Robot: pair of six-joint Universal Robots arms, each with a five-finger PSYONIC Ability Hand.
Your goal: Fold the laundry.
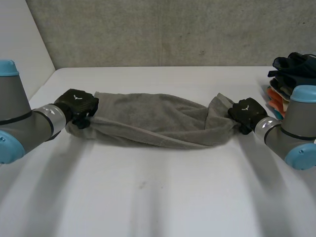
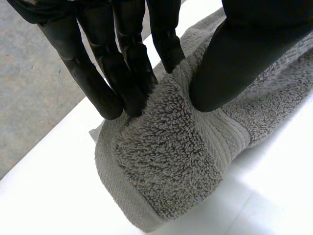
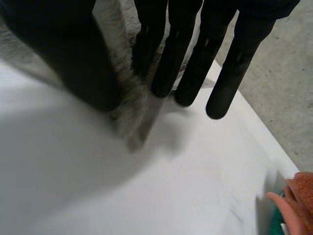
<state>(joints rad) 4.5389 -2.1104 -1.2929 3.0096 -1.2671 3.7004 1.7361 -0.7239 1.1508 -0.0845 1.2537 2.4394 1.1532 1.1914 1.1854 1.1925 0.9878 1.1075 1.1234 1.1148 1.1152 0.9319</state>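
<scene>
Grey towel (image 1: pixel 153 126): bunched lengthwise mid-table (image 1: pixel 148 197) | left hand (image 1: pixel 76 106): pinching its left end, thumb against fingers | right hand (image 1: pixel 245 112): pinching its right end | progress: seemingly early, no tidy fold yet

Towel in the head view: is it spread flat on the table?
No: the grey towel is bunched into a long band between the left hand and the right hand, each pinching one end.
</scene>
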